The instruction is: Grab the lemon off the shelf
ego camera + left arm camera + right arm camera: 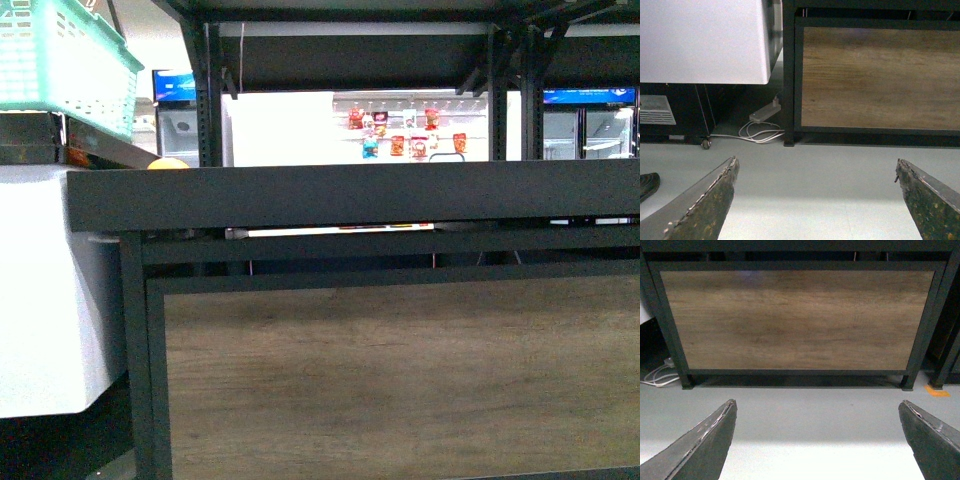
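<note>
Shelf (pixel 350 195) (black frame, dark deck) stands upright; its front is wood-grain.

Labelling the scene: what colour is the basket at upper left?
Mint green; the basket shows best in the front view.

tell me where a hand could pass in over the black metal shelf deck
The gap above the black metal shelf's dark deck, between its uprights, looks open. Tighter at the left end: a yellow-orange round object and the teal plastic basket. Deck top unseen.
</note>
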Controlling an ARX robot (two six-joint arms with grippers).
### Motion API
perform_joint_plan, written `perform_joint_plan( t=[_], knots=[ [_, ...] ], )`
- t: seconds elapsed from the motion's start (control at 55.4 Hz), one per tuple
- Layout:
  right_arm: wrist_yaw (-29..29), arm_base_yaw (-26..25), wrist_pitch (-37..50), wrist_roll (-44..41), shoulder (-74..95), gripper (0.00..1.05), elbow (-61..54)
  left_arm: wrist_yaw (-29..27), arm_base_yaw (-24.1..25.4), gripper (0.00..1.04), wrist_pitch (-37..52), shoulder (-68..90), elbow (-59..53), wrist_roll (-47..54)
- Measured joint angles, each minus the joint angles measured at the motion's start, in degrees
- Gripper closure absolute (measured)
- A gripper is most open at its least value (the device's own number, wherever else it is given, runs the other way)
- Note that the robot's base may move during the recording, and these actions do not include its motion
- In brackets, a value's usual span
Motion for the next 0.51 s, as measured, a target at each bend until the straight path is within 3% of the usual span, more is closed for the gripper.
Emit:
perform_joint_plan(
  t=[0.506],
  knots=[
    [0.0,0.0,0.0,0.0,0.0,0.07,0.0,0.0,0.0,0.08,0.0,0.0,0.0,0.0]
  ],
)
